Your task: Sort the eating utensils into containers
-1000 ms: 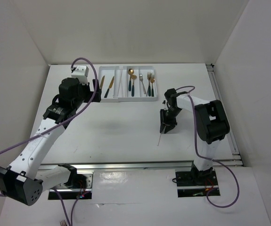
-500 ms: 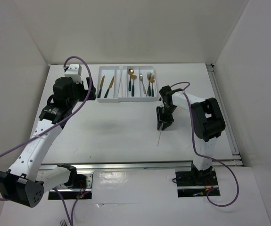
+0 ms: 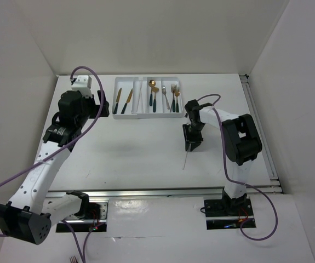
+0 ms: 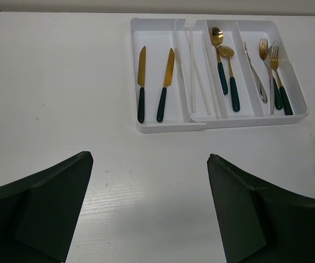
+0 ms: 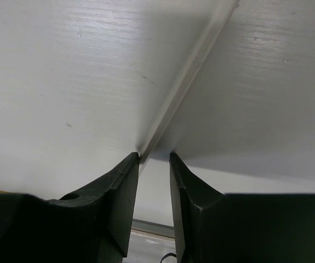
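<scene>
The right pincer [image 5: 154, 159] points down at the tabletop [image 4: 53, 82], its two fingers a little apart. The end of a thin pale stick [image 5: 187, 76] sits between them and touches one finger, but I cannot tell if it is squeezed. The rest of the stick pokes out over the tabletop. Well away, the left pincer [image 4: 149, 208] is wide apart and holds nothing. Beyond it lies the white tray [image 4: 162, 127], with knives [image 4: 141, 85], more sticks [image 4: 201, 76], spoons [image 4: 225, 71] and forks [image 4: 275, 76] in its four parts.
</scene>
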Robot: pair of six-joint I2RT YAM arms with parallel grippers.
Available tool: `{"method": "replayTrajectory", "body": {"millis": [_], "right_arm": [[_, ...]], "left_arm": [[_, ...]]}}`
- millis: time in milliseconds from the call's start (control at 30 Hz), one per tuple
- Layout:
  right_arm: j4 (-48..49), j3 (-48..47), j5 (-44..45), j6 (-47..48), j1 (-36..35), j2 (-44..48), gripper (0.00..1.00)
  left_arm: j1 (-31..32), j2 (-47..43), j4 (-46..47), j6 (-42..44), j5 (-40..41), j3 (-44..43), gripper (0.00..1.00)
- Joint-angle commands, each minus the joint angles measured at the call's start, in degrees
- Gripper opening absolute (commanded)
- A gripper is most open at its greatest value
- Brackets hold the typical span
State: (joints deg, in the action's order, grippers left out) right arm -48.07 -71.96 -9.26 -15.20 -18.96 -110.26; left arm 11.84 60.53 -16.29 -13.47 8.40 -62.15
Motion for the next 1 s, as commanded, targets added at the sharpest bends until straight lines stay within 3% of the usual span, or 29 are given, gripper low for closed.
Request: {"method": "replayTrajectory", "body": {"millis": [0, 433, 567, 967], "right_arm": [[2.28, 2.53, 8.2, 2.98, 0.77, -2.76, 0.37], [0.0, 2.44, 10.84, 4.65, 2.0, -3.82, 0.37], [-0.53, 2.97, 8.12, 4.13, 2.0, -3.82, 0.37], [-1.14, 2.35, 8.82, 3.51, 1.47, -9.0, 0.3]], "left_arm": [[-0.41, -1.21, 2.5, 0.12, -0.67, 0.19, 1.0], [-2.69, -3.49, 3.02, 0.64, -0.67, 2.82, 1.0], [-3.22, -3.49, 3.02, 0.64, -0.67, 2.82, 1.0], [-3.75, -4.54, 3.64, 0.64, 1.09, 3.35, 1.0]]}}
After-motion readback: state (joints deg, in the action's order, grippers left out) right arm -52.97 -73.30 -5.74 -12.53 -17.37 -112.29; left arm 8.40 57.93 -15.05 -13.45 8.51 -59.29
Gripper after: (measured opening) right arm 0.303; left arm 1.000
